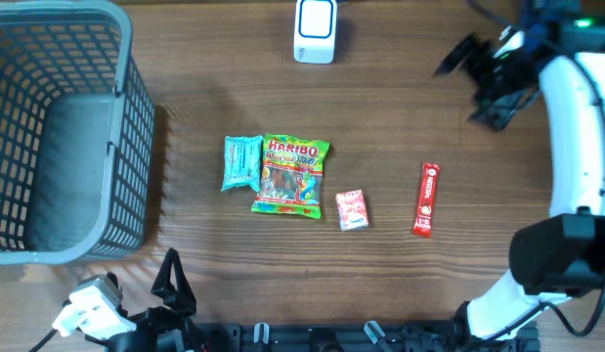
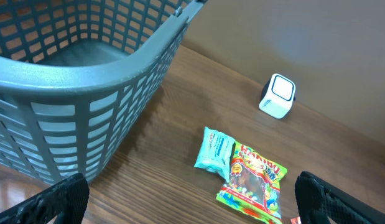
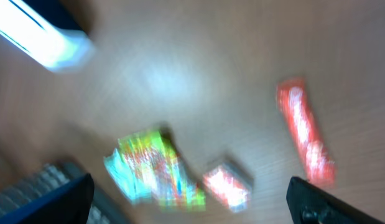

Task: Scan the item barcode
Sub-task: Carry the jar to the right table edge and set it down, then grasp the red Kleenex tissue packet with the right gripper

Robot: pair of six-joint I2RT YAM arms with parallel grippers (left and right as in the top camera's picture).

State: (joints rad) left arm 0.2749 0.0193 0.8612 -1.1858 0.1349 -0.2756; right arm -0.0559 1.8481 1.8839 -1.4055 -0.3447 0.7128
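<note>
Four items lie mid-table: a teal packet (image 1: 241, 161), a green Haribo bag (image 1: 292, 174), a small red and white packet (image 1: 352, 209) and a red stick pack (image 1: 427, 198). The white barcode scanner (image 1: 314, 29) stands at the far edge. My right gripper (image 1: 468, 86) hangs open and empty at the far right, above the table, well away from the items. Its wrist view is blurred but shows the stick pack (image 3: 304, 130) and small packet (image 3: 228, 183) below it. At the near left my left gripper (image 1: 173, 284) is open and empty, facing the Haribo bag (image 2: 254, 180).
A large grey mesh basket (image 1: 126, 147) fills the left side of the table, close to the left gripper; its wall (image 2: 86, 81) takes up much of the left wrist view. The white right arm (image 1: 576, 137) runs along the right edge.
</note>
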